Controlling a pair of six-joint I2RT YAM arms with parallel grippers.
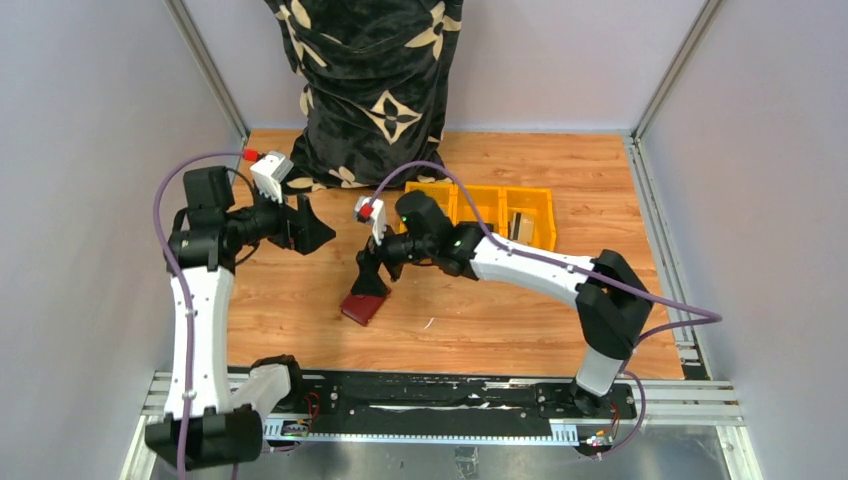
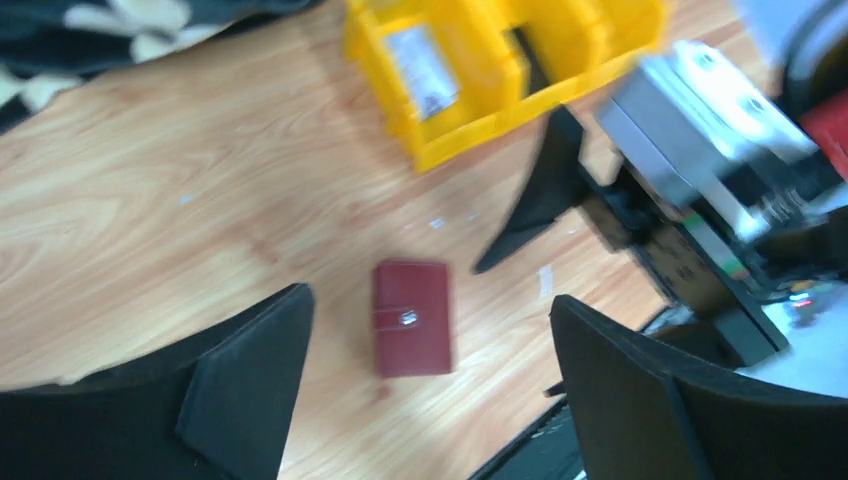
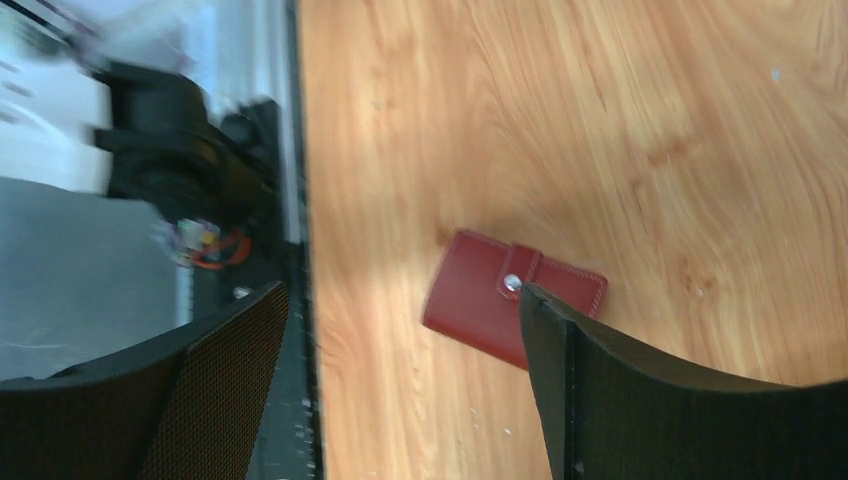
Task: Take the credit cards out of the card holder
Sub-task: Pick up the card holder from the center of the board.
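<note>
Currently left fingers (image 2: 250,395) and right fingers (image 3: 610,400) gape empty; closed card holder (image 2: 412,318) lies on the table (image 1: 500,315)

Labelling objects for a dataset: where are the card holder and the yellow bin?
card holder (image 2: 414,322), left wrist view, on the strap across its closed maroon cover.
yellow bin (image 2: 465,130), left wrist view, on its outer side wall.
</note>
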